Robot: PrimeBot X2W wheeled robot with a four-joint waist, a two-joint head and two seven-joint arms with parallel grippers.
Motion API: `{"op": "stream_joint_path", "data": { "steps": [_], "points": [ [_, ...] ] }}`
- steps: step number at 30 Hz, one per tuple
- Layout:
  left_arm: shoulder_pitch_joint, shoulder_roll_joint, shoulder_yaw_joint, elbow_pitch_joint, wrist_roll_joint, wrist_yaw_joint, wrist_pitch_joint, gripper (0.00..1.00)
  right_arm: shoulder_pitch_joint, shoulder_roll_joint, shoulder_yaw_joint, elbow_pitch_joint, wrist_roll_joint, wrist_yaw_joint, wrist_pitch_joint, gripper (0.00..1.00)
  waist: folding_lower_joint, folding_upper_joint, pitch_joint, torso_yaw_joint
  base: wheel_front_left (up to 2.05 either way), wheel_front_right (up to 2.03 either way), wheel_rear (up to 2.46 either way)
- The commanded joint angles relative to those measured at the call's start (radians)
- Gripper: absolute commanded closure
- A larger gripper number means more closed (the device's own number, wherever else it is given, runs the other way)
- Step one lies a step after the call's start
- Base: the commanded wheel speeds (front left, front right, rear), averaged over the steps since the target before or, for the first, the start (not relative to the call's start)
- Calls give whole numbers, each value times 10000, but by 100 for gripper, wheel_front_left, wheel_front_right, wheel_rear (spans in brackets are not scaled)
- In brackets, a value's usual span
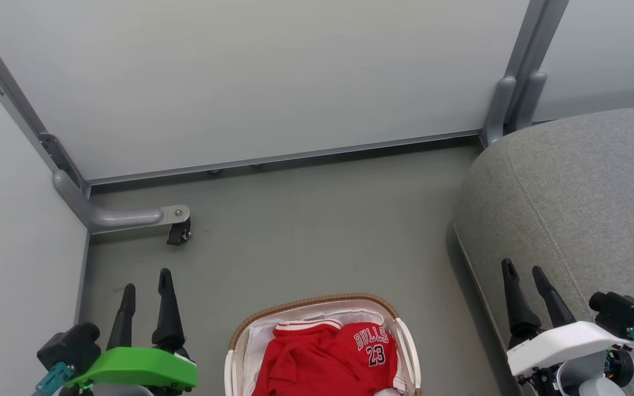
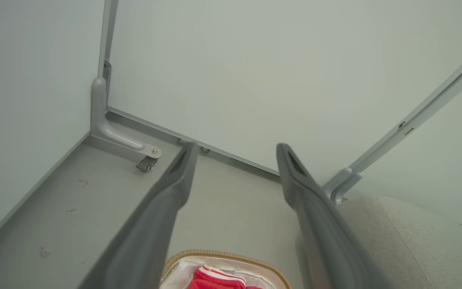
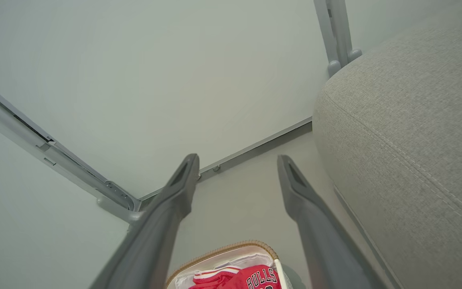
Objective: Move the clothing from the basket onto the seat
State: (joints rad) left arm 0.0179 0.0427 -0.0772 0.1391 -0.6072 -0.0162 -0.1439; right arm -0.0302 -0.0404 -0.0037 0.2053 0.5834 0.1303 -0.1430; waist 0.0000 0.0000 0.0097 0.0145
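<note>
**Both grippers wide and empty, clothing in the basket**

Your arms flank the load, probably so that either one can reach in. The left gripper hangs over the floor near its left edge, fingers spread wide with nothing between them. The right gripper hangs over the near edge of the seat, also wide and empty.

The clothing, red with white trim and "BULLS 23" uppermost, lies heaped in the basket on a white liner. It sits below the woven rim, so I judge you must lift it out rather than drag it. The basket stands on the floor between the grippers, near the seat's rounded side but apart from it, which should keep the carry short. No clothing is on the seat yet.

The floor is smooth, grey-green and lightly scuffed. Pale panels in grey metal frames close its far and left edges. Near the far-left corner a bracket foot with a small caster juts out. The seat's coarse grey weave should hold cloth without it sliding.
</note>
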Motion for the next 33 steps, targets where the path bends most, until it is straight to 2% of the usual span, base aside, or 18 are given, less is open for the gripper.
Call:
{"op": "stream_joint_path", "data": {
  "steps": [1,13,33],
  "points": [
    [117,72,-60,-6,309,37,-114,0,59,-70,22,-38,-295,4,-121,0,0,0,-5,7,0,0,0],
    [272,82,-262,291,1323,119,-403,0,123,-84,181,156,-1649,5,-409,0,0,0,-29,36,0,0,0],
    [397,93,-445,847,2560,242,-833,0,201,-104,338,383,-3267,5,-838,0,0,0,-61,97,0,0,0]
  ]
}}
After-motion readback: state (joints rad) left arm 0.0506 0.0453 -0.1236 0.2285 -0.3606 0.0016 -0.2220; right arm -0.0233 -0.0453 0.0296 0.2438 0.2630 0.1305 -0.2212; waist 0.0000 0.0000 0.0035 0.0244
